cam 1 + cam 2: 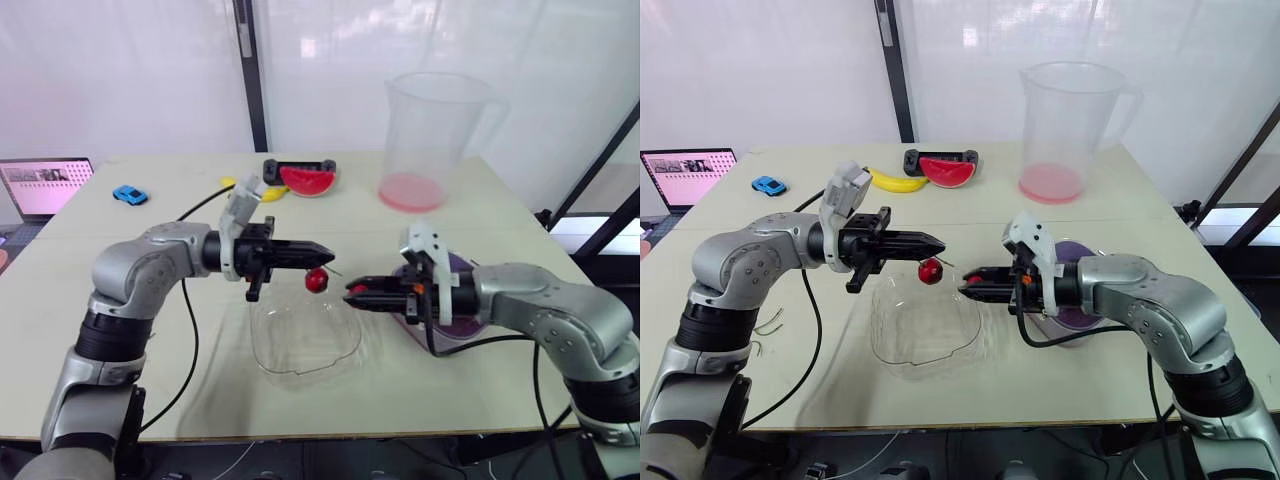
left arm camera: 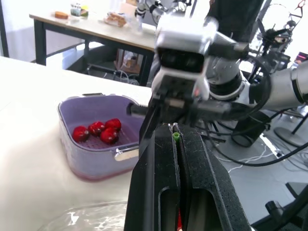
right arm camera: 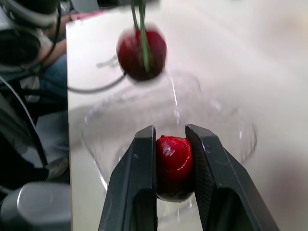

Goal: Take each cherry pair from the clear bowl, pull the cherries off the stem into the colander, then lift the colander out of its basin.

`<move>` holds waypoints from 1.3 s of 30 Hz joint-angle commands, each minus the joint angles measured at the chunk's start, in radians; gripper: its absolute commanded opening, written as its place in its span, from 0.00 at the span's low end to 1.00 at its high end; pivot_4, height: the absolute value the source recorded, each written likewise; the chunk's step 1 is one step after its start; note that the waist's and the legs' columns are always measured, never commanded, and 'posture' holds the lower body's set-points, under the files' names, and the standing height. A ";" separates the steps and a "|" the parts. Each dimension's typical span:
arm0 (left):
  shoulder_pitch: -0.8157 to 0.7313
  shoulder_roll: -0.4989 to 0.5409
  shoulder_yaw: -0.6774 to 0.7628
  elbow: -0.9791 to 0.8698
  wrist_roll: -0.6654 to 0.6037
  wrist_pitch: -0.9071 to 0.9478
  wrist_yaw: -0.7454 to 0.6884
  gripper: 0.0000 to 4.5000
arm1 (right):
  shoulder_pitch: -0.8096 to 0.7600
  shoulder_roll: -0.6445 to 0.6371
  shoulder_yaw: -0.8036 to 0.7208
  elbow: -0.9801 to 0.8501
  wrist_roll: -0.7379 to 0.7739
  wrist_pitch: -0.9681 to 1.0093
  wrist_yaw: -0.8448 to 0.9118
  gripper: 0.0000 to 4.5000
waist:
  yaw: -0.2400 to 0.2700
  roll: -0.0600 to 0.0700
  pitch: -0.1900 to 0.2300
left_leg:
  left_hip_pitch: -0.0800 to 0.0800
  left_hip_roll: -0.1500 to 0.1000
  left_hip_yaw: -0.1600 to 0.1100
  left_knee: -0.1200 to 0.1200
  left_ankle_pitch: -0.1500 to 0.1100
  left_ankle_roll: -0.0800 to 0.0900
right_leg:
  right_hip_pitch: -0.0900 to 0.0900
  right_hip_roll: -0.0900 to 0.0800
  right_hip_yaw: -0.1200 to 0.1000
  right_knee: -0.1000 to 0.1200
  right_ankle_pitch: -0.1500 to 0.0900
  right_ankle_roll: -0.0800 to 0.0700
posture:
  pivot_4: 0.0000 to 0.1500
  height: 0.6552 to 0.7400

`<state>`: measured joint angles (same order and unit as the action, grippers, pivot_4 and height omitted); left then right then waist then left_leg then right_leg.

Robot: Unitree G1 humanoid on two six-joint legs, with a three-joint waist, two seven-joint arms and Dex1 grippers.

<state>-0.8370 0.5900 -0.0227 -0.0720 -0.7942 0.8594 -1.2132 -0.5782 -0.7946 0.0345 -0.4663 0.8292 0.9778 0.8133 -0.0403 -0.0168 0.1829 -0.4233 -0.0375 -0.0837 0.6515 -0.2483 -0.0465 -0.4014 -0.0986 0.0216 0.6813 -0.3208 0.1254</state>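
place: robotics lab | signs: white curtain (image 1: 130, 70) backdrop; laptop (image 1: 45, 187) on worktable (image 1: 480, 200); cables (image 2: 250, 161) across floor

Bright, even daylight comes through the white translucent panels (image 1: 150, 70) behind the table (image 1: 480, 190). Shadows are therefore soft: pale grey patches lie on the tabletop under both arms and beside the clear bowl (image 1: 300, 372). The bowl's rim carries thin white glints. The pitcher (image 1: 432, 130) glows, lit from behind, and the laptop (image 1: 45, 185) screen shines on its own.

In the right wrist view the hanging cherry (image 3: 142, 53) is smeared with blur and the tabletop beyond is washed out. The gripped cherry (image 3: 174, 166) in the right gripper (image 3: 171, 132) is crisp, with small highlights.

In the left wrist view the left gripper (image 2: 176, 130) is dark and sharp. Only the stem (image 2: 176, 136) it pinches catches light. The colander (image 2: 91, 159) beyond is clear.
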 commanded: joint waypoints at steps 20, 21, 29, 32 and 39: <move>0.021 -0.005 0.044 -0.034 -0.003 -0.049 0.061 0.00 | 0.079 -0.227 -0.036 0.413 -0.361 -0.292 0.174 0.20 | 0.002 0.000 0.000 | 0.000 0.000 0.001 0.001 0.000 0.001 | 0.000 0.000 0.001 -0.001 0.000 0.000 | 1.00 1.00; 0.023 -0.006 0.044 -0.034 -0.004 -0.050 0.065 0.00 | 0.083 -0.221 -0.039 0.411 -0.361 -0.290 0.175 0.20 | 0.002 0.000 0.000 | 0.000 0.000 0.001 0.001 0.000 0.001 | 0.000 0.000 0.001 -0.001 0.000 0.000 | 1.00 1.00; 0.024 -0.012 0.041 -0.034 -0.012 -0.056 0.080 0.00 | 0.063 -0.225 -0.092 0.386 -0.333 -0.258 0.192 0.94 | 0.007 0.000 0.000 | 0.000 0.000 0.001 0.001 0.000 0.000 | 0.000 0.000 0.001 -0.001 0.000 0.000 | 1.00 1.00; 0.018 -0.016 0.041 -0.031 -0.013 -0.056 0.082 0.00 | 0.043 -0.234 -0.120 0.374 -0.315 -0.241 0.209 0.99 | 0.007 0.000 0.000 | 0.000 0.000 0.001 0.001 0.000 0.000 | 0.000 0.000 0.001 -0.001 0.000 0.000 | 1.00 1.00; 0.006 -0.025 0.045 -0.027 -0.021 -0.053 0.087 0.00 | -0.015 -0.223 -0.250 0.240 -0.058 -0.083 0.303 0.99 | 0.007 0.000 0.000 | 0.000 0.000 0.001 0.001 0.000 0.001 | 0.001 0.000 0.000 -0.001 0.000 0.000 | 1.00 1.00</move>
<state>-0.8040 0.5632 -0.0125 -0.0805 -0.7976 0.8185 -1.1273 -0.5679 -1.0102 -0.1633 -0.1599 0.6871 0.8604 1.0903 -0.0328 -0.0168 0.1831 -0.4234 -0.0372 -0.0830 0.6525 -0.2487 -0.0458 -0.4009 -0.0988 0.0219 0.6804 -0.3208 0.1254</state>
